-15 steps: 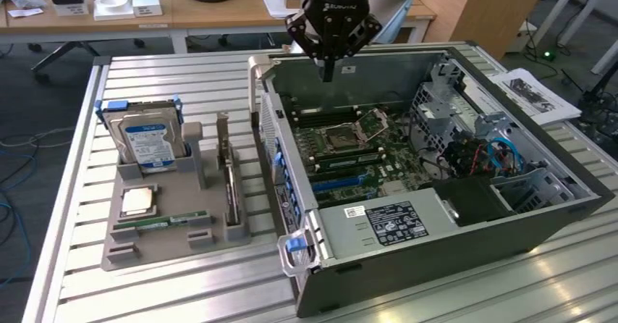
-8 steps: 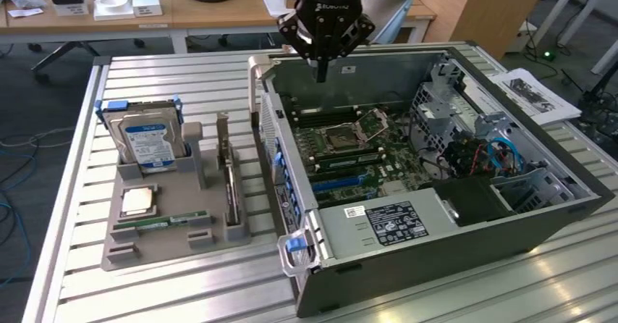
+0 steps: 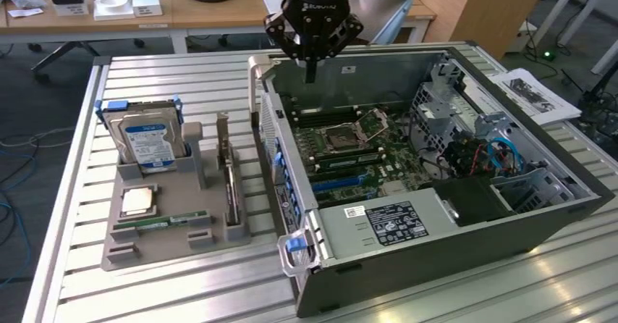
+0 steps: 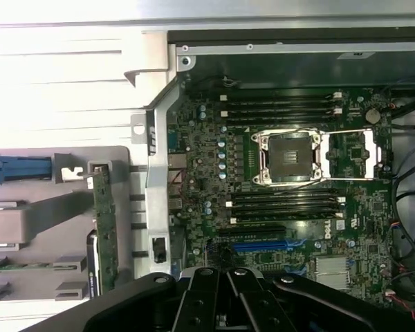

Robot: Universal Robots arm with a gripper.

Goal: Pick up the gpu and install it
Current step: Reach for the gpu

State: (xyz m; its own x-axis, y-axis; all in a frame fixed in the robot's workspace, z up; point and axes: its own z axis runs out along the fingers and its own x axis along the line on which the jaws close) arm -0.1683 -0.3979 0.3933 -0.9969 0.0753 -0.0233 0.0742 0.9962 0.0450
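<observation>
Exterior view: hovering upper centre over case (image 3: 540, 225) with gripper (image 3: 310, 75) closed, empty; awaiting pickup, calling for opening around card (image 3: 229, 178), centre-left.

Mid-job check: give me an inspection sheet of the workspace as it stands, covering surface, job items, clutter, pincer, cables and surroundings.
Surface: slatted metal table, bearing a grey holder and an open computer case.
Job's things: graphics card on edge in the holder, not yet picked up; circuit board exposed inside the case.
Clutter: hard drive, processor chip and memory stick in the holder; printed sheet beside the case.
Grippers: pincer shut, empty, above the case, apart from the card.
Cables: blue and orange cables inside the case; loose cables on the floor.
Surroundings: desks behind, carrying small items.
</observation>
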